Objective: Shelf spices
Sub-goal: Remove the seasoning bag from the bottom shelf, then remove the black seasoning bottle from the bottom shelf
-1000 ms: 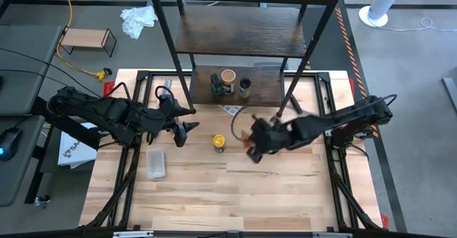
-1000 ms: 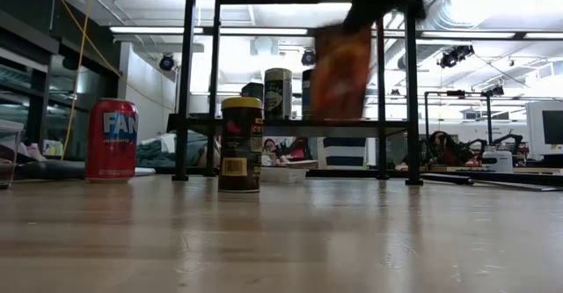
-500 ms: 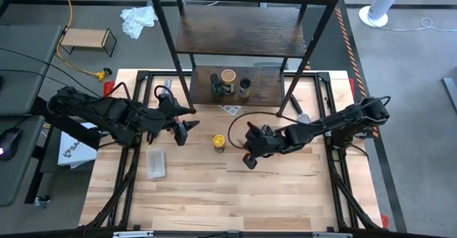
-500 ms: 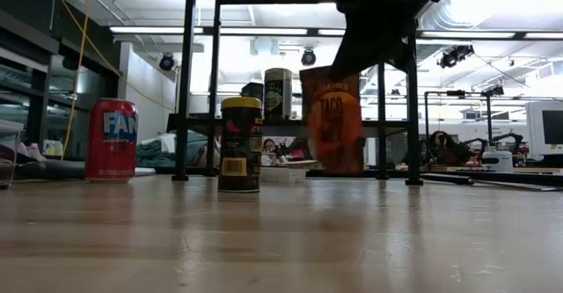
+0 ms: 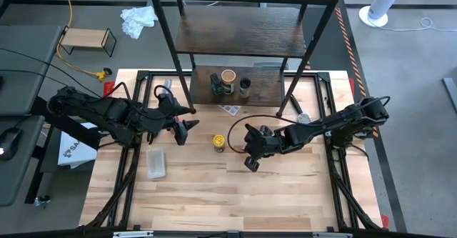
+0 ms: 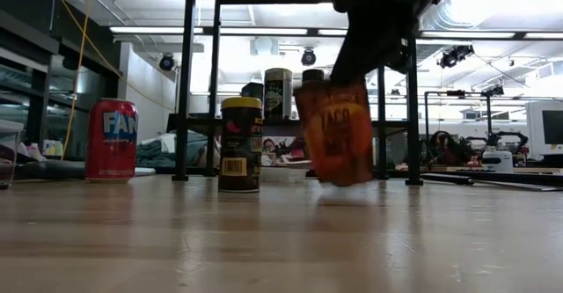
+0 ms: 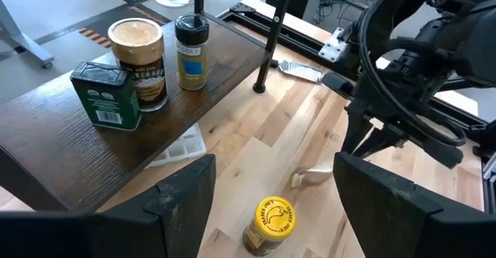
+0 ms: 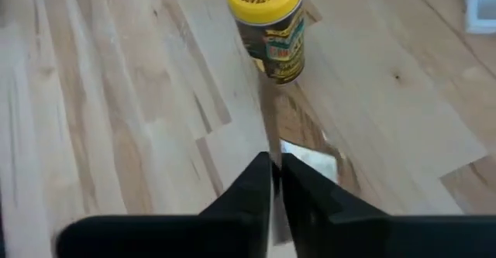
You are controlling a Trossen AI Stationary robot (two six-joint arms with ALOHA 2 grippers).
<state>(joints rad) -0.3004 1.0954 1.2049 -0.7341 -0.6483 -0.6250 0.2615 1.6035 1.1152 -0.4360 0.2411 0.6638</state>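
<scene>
right fingers [image 5: 251, 161] pinch flat orange packet [image 6: 336, 132] | left fingers [image 5: 180, 127] spread wide

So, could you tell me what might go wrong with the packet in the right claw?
The right claw pinches the orange packet only by its top edge, and it hangs tilted, so it might slip out. The yellow-lidded jar stands close beside it; a swing toward the shelf could knock it over.
</scene>
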